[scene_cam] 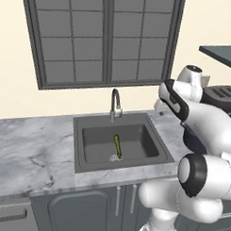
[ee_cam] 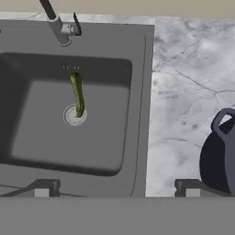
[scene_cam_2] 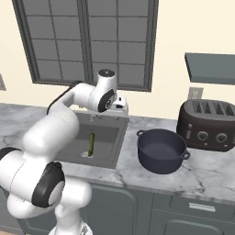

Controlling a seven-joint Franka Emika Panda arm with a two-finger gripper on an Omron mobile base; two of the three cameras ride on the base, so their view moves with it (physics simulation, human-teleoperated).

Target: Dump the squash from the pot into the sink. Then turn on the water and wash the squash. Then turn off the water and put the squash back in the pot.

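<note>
The squash (ee_cam: 77,93), a slim green vegetable, lies on the floor of the dark grey sink (ee_cam: 139,114), one end resting on the round drain (ee_cam: 74,115). It also shows in the basin in the left base view (scene_cam: 117,146) and the right base view (scene_cam_2: 92,143). The navy pot (scene_cam_2: 161,149) stands upright and empty on the counter to the right of the sink, and its handle shows at the edge of the hand view (ee_cam: 221,151). My gripper (ee_cam: 117,189) hovers open and empty above the sink's right rim, between basin and pot. The faucet (scene_cam: 115,105) shows no running water.
A black toaster (scene_cam_2: 209,124) stands behind the pot at the right. Marble counter (scene_cam: 31,152) stretches left of the sink. A window fills the wall behind the faucet, and a grey shelf (scene_cam_2: 211,61) hangs above the toaster.
</note>
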